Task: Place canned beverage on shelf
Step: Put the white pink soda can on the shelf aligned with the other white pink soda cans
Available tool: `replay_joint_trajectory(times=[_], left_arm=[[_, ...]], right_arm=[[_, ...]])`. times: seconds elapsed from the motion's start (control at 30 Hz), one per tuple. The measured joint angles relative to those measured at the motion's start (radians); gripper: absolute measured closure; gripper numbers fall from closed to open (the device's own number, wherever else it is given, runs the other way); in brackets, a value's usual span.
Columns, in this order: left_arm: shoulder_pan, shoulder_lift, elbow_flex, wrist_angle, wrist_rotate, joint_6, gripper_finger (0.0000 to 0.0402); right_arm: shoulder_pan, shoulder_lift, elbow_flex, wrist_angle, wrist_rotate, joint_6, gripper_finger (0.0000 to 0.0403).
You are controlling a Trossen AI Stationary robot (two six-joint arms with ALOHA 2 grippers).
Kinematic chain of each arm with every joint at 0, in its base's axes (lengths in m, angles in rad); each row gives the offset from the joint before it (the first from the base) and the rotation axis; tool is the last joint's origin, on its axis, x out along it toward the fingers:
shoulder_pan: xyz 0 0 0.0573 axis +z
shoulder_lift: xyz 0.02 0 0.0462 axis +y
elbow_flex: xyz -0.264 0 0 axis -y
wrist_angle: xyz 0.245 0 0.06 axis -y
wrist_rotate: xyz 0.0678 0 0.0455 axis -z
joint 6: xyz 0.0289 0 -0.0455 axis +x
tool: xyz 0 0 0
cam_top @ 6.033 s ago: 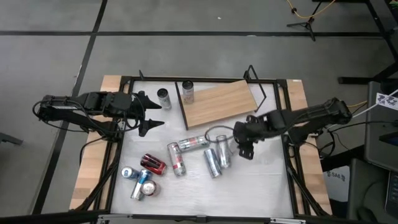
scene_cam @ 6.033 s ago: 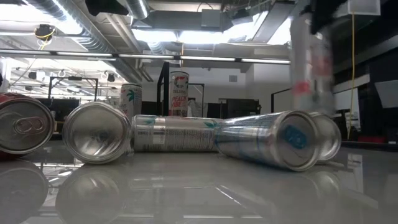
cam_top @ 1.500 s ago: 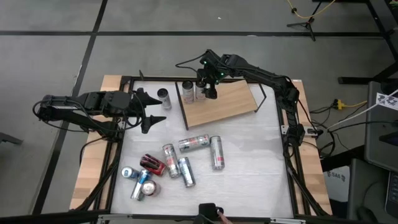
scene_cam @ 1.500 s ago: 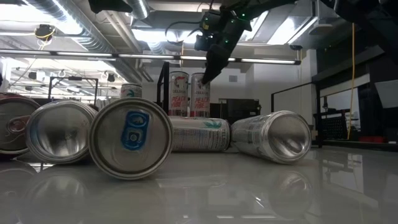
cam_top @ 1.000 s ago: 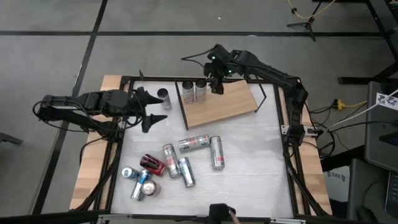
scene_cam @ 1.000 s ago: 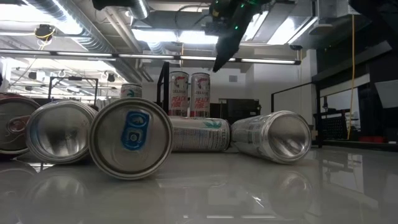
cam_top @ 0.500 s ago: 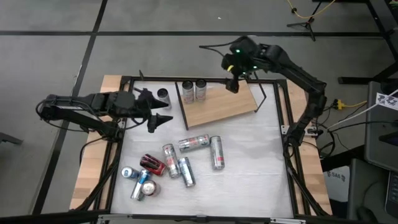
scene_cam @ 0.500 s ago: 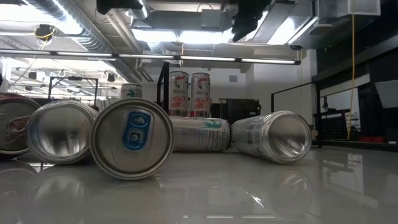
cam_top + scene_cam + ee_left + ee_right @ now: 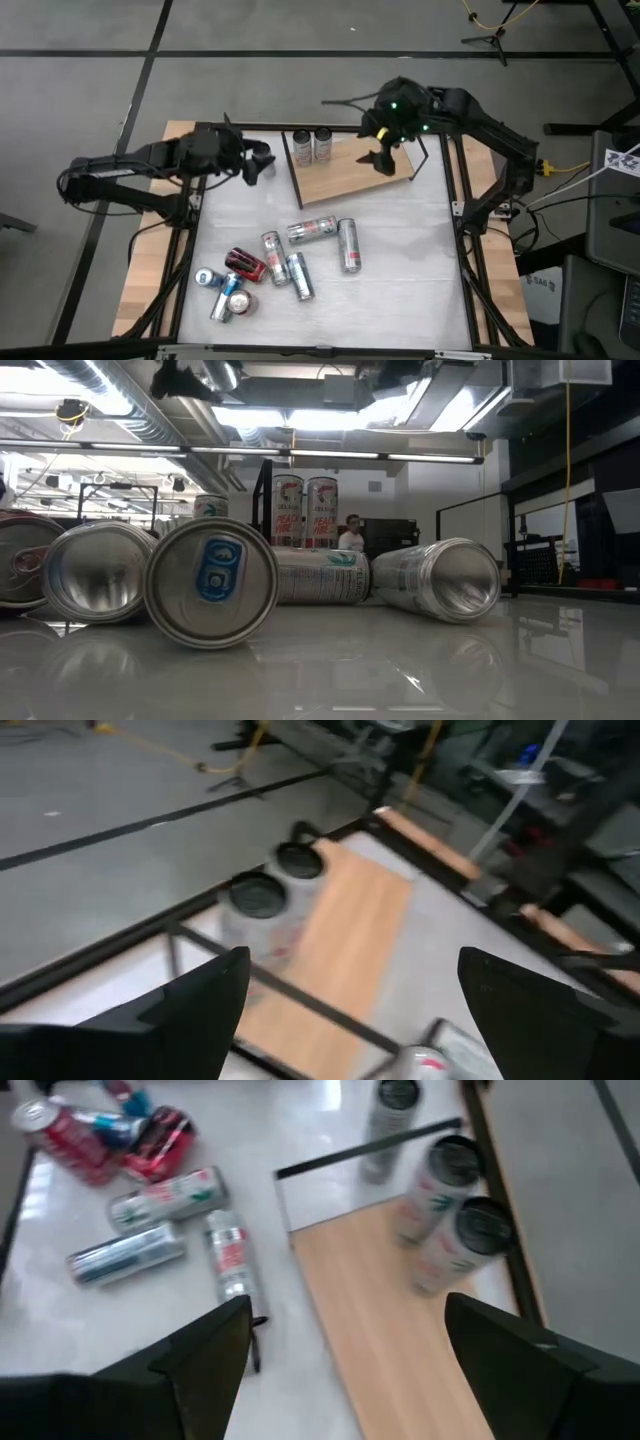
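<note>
The shelf (image 9: pixel 355 165), a light-brown board in a black wire frame, lies at the table's far middle. Two upright cans (image 9: pixel 301 146) (image 9: pixel 323 143) stand on its left end; they also show in the low view (image 9: pixel 288 510) (image 9: pixel 321 510). My right gripper (image 9: pixel 382 157) is open and empty above the board's middle (image 9: pixel 350 1305). My left gripper (image 9: pixel 258 160) is open and empty just left of the shelf (image 9: pixel 355 960), by a third upright can (image 9: pixel 390 1110) that stands on the tabletop.
Several cans lie on the white tabletop in front of the shelf (image 9: pixel 312 229) (image 9: pixel 347 245) (image 9: pixel 246 265), with a cluster at the near left (image 9: pixel 225 293). They fill the low view's foreground (image 9: pixel 210 582). A person (image 9: pixel 350 536) shows far behind the table.
My right gripper, open and clear of the two shelf cans, has gone toward the table's far edge over the board. My left gripper has gone toward the far edge, up to the can beside the shelf. Some cans have moved.
</note>
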Motion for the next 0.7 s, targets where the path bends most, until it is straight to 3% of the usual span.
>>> replay_joint_trajectory(times=[0.37, 0.7], left_arm=[[0.287, 0.035, 0.000, -0.167, 0.126, 0.150, 0.0050], [0.385, 0.140, 0.000, -0.220, 0.242, 0.275, 0.0050]], right_arm=[[0.116, 0.008, 0.000, 0.004, 0.002, 0.000, 0.0078], [0.121, 0.009, 0.000, 0.004, 0.006, 0.000, 0.0078]])
